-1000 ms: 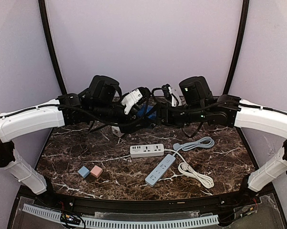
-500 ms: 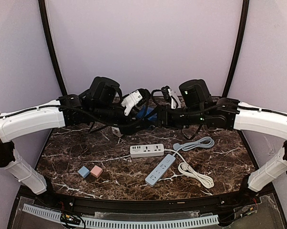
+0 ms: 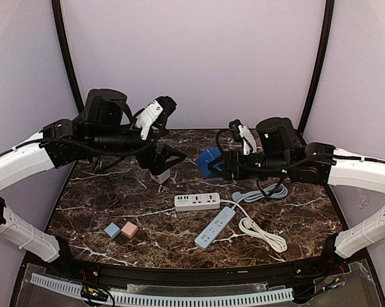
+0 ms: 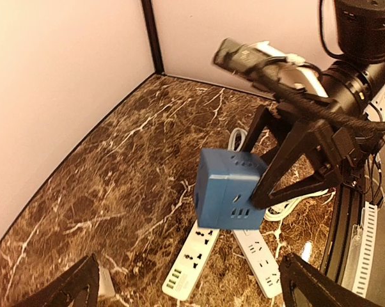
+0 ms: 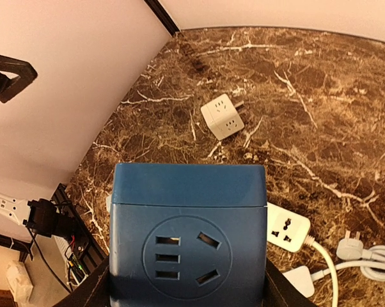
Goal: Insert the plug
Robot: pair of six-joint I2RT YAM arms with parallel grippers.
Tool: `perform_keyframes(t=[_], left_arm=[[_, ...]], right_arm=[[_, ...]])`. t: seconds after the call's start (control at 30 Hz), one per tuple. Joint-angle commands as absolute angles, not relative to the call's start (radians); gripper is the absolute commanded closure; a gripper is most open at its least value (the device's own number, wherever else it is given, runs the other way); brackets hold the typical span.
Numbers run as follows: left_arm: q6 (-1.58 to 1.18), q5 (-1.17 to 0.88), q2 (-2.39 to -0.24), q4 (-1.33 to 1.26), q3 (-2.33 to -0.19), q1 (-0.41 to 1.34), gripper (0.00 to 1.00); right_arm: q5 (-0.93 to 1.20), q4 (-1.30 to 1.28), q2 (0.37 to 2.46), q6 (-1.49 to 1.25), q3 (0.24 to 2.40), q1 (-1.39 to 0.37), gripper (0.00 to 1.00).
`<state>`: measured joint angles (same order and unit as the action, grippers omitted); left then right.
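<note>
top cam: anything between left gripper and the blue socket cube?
Nothing. In the top view only bare marble tabletop shows between the left gripper and the blue socket cube.

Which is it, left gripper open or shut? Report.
Open: the left gripper shows its fingers wide apart in its wrist view, gripping nothing.

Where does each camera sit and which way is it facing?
Top external: above and behind the arms, facing down at the table; both arms, left gripper and right gripper show.
Left wrist: on the left arm, facing the blue socket cube in the right gripper; own open fingertips at bottom corners.
Right wrist: on the right arm, looking down past the gripped cube to the table; own fingers flank it.
Shared: both wrist views show the cube and white power strip.
</note>
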<state>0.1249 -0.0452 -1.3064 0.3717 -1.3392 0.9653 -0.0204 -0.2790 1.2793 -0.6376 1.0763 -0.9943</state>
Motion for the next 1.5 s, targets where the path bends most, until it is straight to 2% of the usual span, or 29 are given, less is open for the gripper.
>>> perform_keyframes(t=[0.0, 0.1, 0.2, 0.4, 0.57, 0.67, 0.93, 1.3, 1.47], left_arm=[[-0.045, 0.113, -1.279, 0.577, -1.43, 0.959, 0.01], [-0.13, 0.153, -1.35, 0.782, -1.592, 0.938, 0.01], [-0.193, 0.105, -1.409, 0.896, -1.726, 0.888, 0.01], [-0.348, -0.212, -1.517, 1.007, -1.883, 0.818, 0.01], [-0.436, -0.377, -1.532, 0.966, -1.901, 0.81, 0.02], [-0.487, -0.482, -1.544, 0.931, -1.901, 0.808, 0.03], [-0.587, -0.597, -1.59, 0.867, -1.913, 0.808, 0.09], [-0.583, -0.596, -1.609, 0.83, -1.898, 0.811, 0.1], [-0.58, -0.602, -1.637, 0.803, -1.913, 0.82, 0.05]], right_arm=[[-0.084, -0.117, 1.203, -0.525, 1.023, -1.0, 0.8], [-0.122, -0.044, 1.169, -0.446, 0.98, -1.001, 0.81], [-0.154, 0.032, 1.145, -0.351, 0.938, -1.001, 0.82], [-0.155, 0.176, 1.115, -0.162, 0.864, -1.001, 0.83], [-0.1, 0.311, 1.07, -0.01, 0.787, -1.001, 0.91], [-0.071, 0.359, 1.048, 0.072, 0.765, -1.001, 0.91], [-0.023, 0.351, 1.053, 0.198, 0.782, -1.001, 0.94], [0.064, 0.32, 1.076, 0.257, 0.817, -1.001, 0.94], [0.084, 0.314, 1.088, 0.26, 0.822, -1.003, 0.96]])
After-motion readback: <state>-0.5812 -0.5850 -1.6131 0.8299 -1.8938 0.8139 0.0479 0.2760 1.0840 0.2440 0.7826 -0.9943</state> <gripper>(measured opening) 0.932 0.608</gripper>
